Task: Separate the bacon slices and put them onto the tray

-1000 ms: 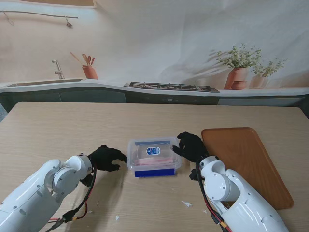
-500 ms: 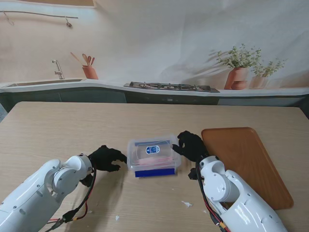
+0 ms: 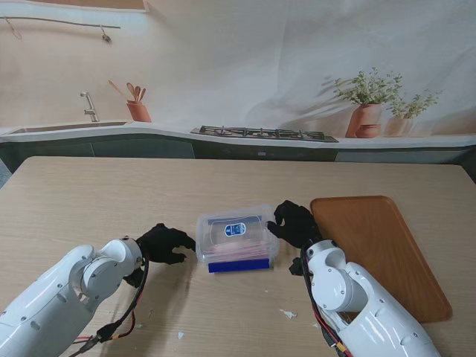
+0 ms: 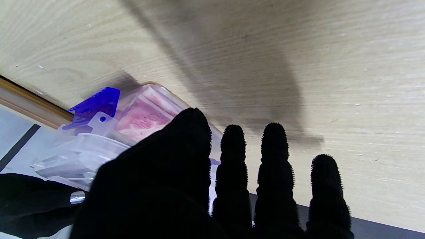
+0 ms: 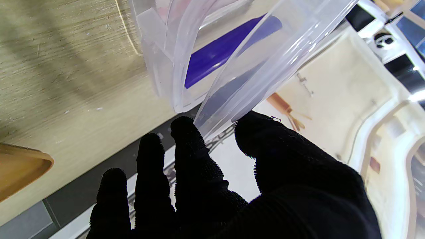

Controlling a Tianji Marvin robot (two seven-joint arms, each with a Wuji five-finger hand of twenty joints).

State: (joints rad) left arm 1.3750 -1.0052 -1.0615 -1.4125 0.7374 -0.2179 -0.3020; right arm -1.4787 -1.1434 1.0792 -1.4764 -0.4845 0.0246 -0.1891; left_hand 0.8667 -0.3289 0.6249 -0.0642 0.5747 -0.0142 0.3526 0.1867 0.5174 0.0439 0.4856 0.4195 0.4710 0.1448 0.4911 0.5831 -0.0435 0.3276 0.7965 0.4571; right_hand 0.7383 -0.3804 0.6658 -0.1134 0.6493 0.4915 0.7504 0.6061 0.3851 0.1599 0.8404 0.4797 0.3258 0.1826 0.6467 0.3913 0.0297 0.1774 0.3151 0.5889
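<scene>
The right hand (image 5: pixel 232 186) has the edge of a clear plastic lid (image 5: pixel 252 63) between thumb and fingers (image 5: pixel 189 146). The clear container (image 5: pixel 159 56) with a blue clip (image 5: pixel 225 49) rests on the wooden counter (image 5: pixel 66 83). A corner of the brown tray (image 5: pixel 20 172) shows nearby.

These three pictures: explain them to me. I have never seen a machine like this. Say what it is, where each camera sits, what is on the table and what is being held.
It is a robot with two white arms ending in black-gloved hands. The wide picture looks down from its stand; the other two come from cameras on the wrists, shown upside down. On the wooden table sit a clear plastic box with bacon inside and a bare brown tray on the right. The right hand has the lifted edge of the box's clear lid between thumb and fingers. The left hand rests against the box's left side; whether it grips is unclear.
</scene>
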